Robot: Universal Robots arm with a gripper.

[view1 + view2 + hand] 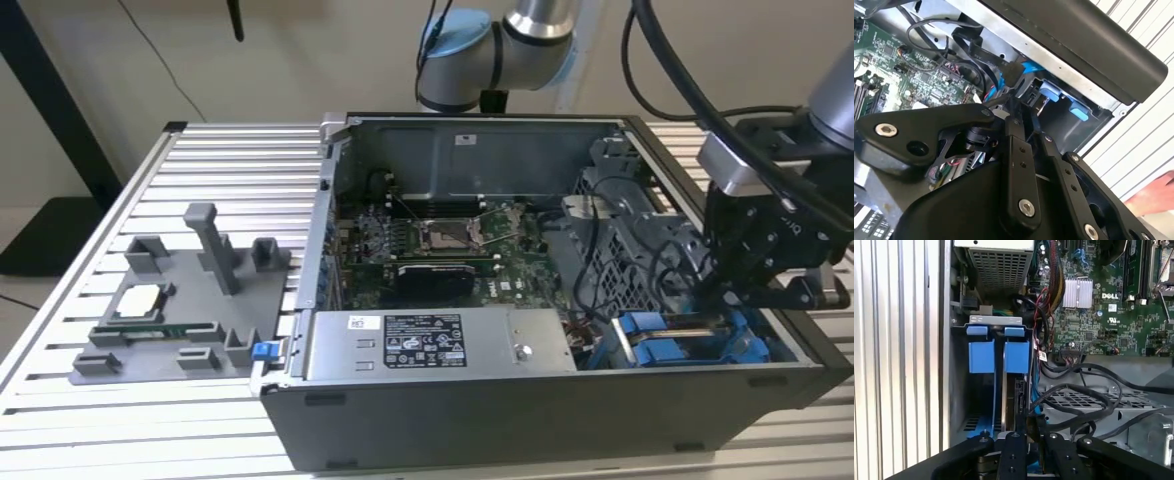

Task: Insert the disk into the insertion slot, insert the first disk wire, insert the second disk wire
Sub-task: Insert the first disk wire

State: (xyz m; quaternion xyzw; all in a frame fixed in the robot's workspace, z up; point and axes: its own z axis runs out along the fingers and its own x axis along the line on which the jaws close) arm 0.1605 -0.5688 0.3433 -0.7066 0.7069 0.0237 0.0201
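In the exterior view my black gripper [734,295] hangs inside the open computer case, just over the blue drive carriers [674,342] at the front corner. The first wrist view shows two blue carriers side by side in the drive bay. One holds the disk [1018,390], seen edge-on as a dark slab standing in its slot. The other carrier [981,357] has open space under it. In the second wrist view my gripper [1020,109] is shut on the black connector [1010,75] of a disk wire, close to the blue tabs [1050,93]. I cannot tell which wire it is.
Loose black cables [1079,395] loop over the metal drive cage beside the bay. The green motherboard [441,240] and the power supply [427,343] fill the rest of the case. A grey fixture [187,300] with parts lies on the slatted table. Something pink and blurred [1154,195] lies outside the case.
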